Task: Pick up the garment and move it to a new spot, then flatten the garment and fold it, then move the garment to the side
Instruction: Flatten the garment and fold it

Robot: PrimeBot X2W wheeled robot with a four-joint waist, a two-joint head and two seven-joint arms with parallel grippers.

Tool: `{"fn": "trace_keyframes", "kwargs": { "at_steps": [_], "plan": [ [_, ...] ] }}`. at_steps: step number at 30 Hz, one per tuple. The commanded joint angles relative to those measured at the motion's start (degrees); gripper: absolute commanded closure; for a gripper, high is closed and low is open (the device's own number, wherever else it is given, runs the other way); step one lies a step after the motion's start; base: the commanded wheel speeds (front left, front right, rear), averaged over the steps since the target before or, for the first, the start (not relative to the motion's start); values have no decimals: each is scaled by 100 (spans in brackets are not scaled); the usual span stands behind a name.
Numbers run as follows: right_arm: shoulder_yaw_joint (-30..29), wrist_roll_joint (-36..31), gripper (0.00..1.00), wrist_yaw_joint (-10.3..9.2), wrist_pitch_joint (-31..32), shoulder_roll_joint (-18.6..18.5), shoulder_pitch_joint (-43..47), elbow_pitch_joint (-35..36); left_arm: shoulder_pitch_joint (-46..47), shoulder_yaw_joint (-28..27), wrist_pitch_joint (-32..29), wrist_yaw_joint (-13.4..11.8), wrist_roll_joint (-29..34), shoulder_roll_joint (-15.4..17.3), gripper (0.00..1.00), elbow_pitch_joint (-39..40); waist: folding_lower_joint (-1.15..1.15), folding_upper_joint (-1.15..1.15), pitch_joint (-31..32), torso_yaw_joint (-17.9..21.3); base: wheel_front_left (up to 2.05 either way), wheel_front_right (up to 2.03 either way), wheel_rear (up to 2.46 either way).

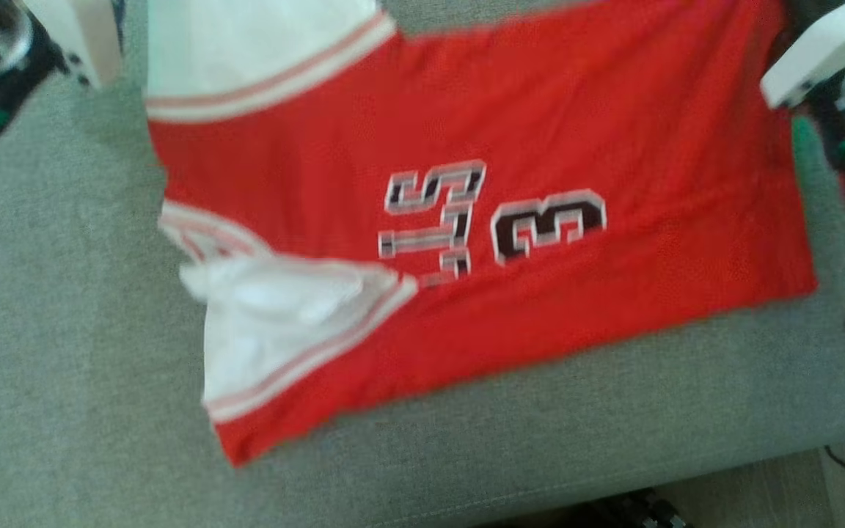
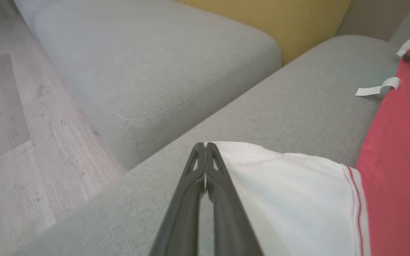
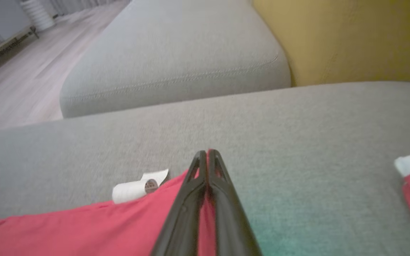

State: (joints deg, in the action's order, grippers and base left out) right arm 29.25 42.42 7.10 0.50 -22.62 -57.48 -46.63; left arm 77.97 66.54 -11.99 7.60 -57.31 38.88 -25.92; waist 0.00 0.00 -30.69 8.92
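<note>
Two grey fabric sofa cushions (image 2: pixel 148 64) are seen side by side, with a pale wooden floor (image 2: pixel 20 142) beside them and a yellow upholstered backrest (image 2: pixel 297 25) behind them. On the nearer cushion a red fabric jersey (image 1: pixel 540 132) is spread mostly flat, its hem lying towards the robot's right and its shoulders towards the left. The white sleeves are edged with striped trim; the nearer sleeve (image 1: pixel 276 323) is rumpled and folded in on itself. Black-and-white numerals (image 1: pixel 488 216) are printed across the middle of the jersey, though they are blurred in the head view.

The left gripper (image 2: pixel 205 145) is closed, with the hem of the far white sleeve pinched between its fingertips. The right gripper (image 3: pixel 208 154) is likewise closed, and red cloth at the edge of the jersey is caught between its fingers. A small white curled label (image 3: pixel 137 186) is seen sticking out from the red edge just beside the right gripper, resting on the cushion.
</note>
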Motion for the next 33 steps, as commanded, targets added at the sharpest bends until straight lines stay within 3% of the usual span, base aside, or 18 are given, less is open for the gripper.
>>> {"fn": "trace_keyframes", "kwargs": {
  "at_steps": [1,8,17,23,33],
  "plan": [
    [-78,139,100,39,-132,-163,-120,132,449,-321,252,-11,65,208,100,-4,0,0,-3,-20,0,0,0],
    [-183,611,100,39,-177,-609,8,409,630,-253,944,-11,-129,186,100,-42,0,0,104,-196,0,0,0],
    [-215,1042,100,39,-54,-1045,960,951,-308,132,1509,-55,-283,635,100,724,0,0,431,-458,0,0,0],
    [-369,1191,100,39,-33,-1310,1639,1194,-1034,330,1748,-438,-141,952,100,1503,0,0,661,-639,0,0,0],
    [-659,1239,100,39,-111,-1401,2672,1490,-2031,515,2041,-1178,173,1323,100,2632,0,0,884,-820,0,0,0]
  ]
}}
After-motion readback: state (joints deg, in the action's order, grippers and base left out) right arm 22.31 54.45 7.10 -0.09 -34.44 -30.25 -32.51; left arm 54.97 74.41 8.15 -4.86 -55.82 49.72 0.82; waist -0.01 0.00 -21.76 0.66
